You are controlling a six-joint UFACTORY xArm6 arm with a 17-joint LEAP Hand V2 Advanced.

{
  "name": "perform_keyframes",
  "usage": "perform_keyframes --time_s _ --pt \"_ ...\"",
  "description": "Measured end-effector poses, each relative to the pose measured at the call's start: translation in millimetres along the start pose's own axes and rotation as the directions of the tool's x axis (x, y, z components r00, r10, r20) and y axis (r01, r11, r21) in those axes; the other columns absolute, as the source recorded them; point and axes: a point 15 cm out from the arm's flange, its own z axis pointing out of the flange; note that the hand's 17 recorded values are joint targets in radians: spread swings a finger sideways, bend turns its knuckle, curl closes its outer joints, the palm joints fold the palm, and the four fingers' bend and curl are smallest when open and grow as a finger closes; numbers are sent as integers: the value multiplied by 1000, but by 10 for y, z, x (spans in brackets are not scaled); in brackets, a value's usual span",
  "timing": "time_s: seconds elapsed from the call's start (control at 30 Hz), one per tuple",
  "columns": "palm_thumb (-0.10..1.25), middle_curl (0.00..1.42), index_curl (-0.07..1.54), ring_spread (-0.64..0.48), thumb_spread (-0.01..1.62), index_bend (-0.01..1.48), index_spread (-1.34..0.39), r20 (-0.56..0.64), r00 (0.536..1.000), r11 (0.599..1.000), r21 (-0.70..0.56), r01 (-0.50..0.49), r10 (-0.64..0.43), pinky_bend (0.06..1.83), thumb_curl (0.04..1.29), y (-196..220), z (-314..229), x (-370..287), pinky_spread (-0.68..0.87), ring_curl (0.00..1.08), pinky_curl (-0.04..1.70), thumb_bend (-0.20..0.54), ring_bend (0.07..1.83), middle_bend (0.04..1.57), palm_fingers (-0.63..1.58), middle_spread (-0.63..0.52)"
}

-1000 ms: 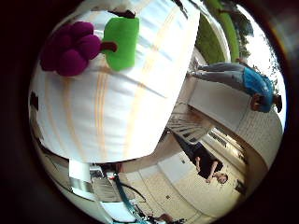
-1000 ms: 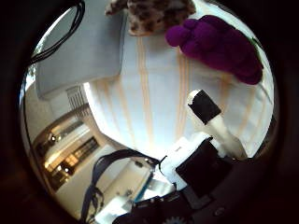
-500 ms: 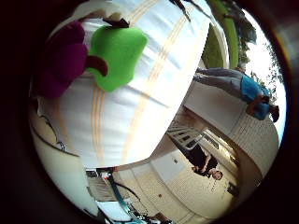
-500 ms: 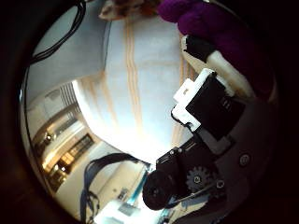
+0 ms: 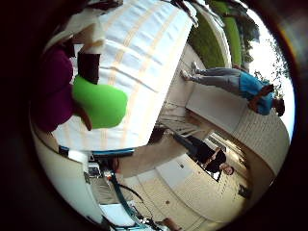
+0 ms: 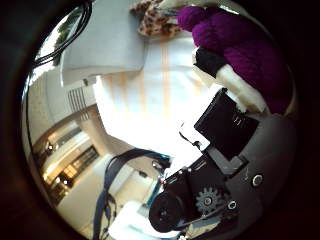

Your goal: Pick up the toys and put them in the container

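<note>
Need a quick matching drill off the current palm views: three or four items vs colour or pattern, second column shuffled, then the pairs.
Things:
1. grape toy
2. leaf-shaped toy
3. plush toy
4. tablecloth

Looks:
A. white with orange stripes
B. purple
C. spotted tan and brown
D. bright green

Pairs: 1-B, 2-D, 3-C, 4-A

Striped cloth (image 5: pixel 144 53) lies open beside the purple toy (image 6: pixel 245 50) and green toy (image 5: pixel 98 103).

Bright daylight, blown-out glare on striped cloth (image 6: pixel 150 110), dark warped fisheye edges.
</note>
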Motion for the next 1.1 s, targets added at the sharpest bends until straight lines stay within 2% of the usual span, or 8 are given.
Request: perform_keyframes --time_s 0.17,0.3,0.53,0.67,0.87,1.1 --pt "997 1047 162 -101 1134 625 -929 -24 999 993 112 43 -41 1299 620 64 -709 -179 242 813 959 -17 1414 1120 838 -263" --pt "991 1081 172 -106 1136 694 -986 15 996 972 221 79 -84 1324 638 44 -1277 -452 223 824 1004 -16 1440 1139 809 -266" --pt "986 1123 199 -111 1136 788 -1057 47 985 936 323 141 -164 1347 665 -425 -1885 -1095 196 837 1069 -16 1489 1165 764 -269" --pt "984 1134 213 -112 1135 815 -1075 43 979 928 330 174 -199 1356 675 -848 -1864 -1472 188 841 1088 -16 1507 1173 752 -269" --pt "968 1148 259 -112 1130 873 -1089 35 974 887 422 188 -223 1367 690 -1583 -1739 -2026 173 843 1123 -18 1526 1195 736 -267" --pt "854 1131 356 -95 1162 942 -1040 40 974 866 467 177 -221 1338 653 -2197 -1453 -2343 165 817 1134 -37 1510 1192 754 -258"
